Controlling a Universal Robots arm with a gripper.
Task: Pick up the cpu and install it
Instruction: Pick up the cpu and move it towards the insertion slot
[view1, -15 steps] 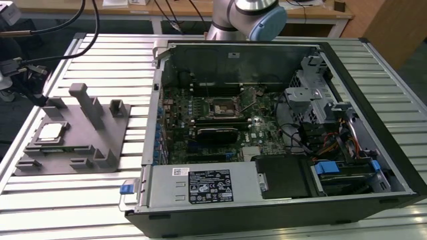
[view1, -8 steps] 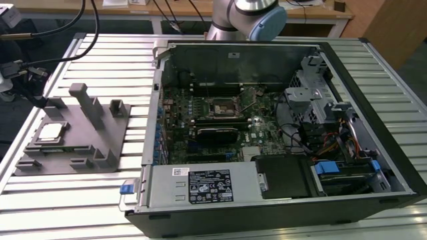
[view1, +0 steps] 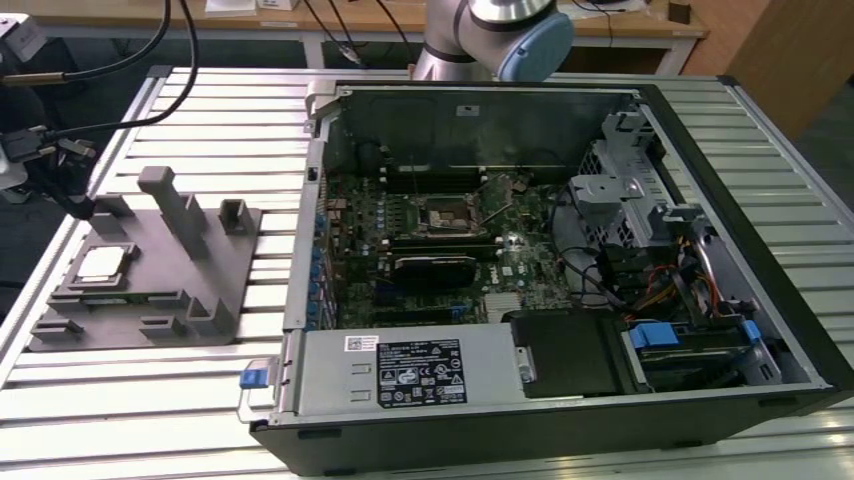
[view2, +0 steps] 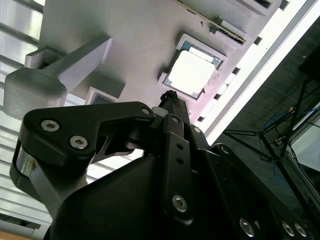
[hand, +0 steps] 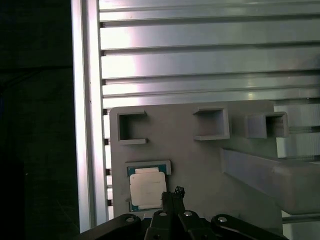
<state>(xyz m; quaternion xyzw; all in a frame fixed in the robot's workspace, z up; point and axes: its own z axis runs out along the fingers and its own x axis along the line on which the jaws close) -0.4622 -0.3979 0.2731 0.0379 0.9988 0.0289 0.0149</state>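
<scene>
The cpu (view1: 104, 263) is a small square chip with a silvery-white top. It lies flat in a recess of the grey holder block (view1: 200, 300), on the exterior view's left. Both wrist views show the cpu (view2: 192, 72) (hand: 146, 187) just beyond my gripper (view2: 170, 97) (hand: 177, 192). The fingers come together in one thin dark tip with nothing between them. The tip hangs above the holder, beside the chip's edge and apart from it. In the exterior view the gripper (view1: 86, 208) reaches in from the left edge.
An open computer case (view1: 747, 230) lies on the slatted metal table (view1: 147, 400), with the motherboard's black socket frame (view1: 445, 213) in the middle. The holder has tall grey posts (view1: 163, 200) near the cpu. Cables (view1: 134, 120) run along the far left.
</scene>
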